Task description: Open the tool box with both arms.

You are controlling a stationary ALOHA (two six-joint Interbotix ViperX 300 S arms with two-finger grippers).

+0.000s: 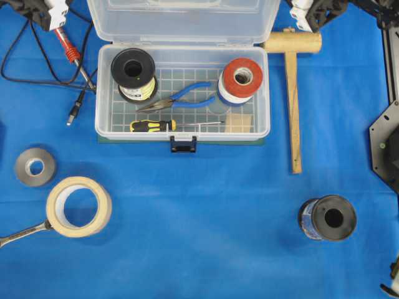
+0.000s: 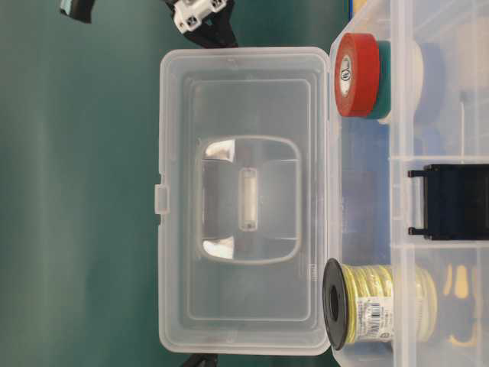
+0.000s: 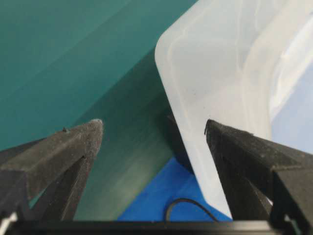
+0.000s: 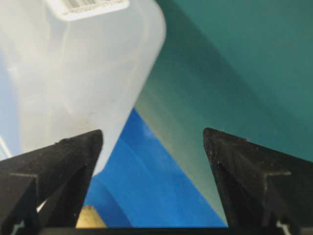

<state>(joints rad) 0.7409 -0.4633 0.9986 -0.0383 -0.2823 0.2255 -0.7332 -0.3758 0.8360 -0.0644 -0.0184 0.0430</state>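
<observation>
Tool box (image 1: 182, 134) lid (image 1: 181, 22) is flipped right up at 12 o'clock, so I reckon we're basically done. Left gripper (image 3: 154, 128) and right gripper (image 4: 152, 133) are both spread wide, holding nothing, just flanking the lid's corners.

A blue cloth (image 1: 206, 237) is spread over the table. A wooden mallet (image 1: 292, 93) is laid near the top right. A black spool (image 1: 328, 218) is set low on the right. A grey tape roll (image 1: 35, 166) and a bigger cream tape roll (image 1: 79, 206) are seen on the left. A wrench (image 1: 22, 234) is tucked under the cream roll. Black cables (image 1: 37, 59) are seen at the top left.
</observation>
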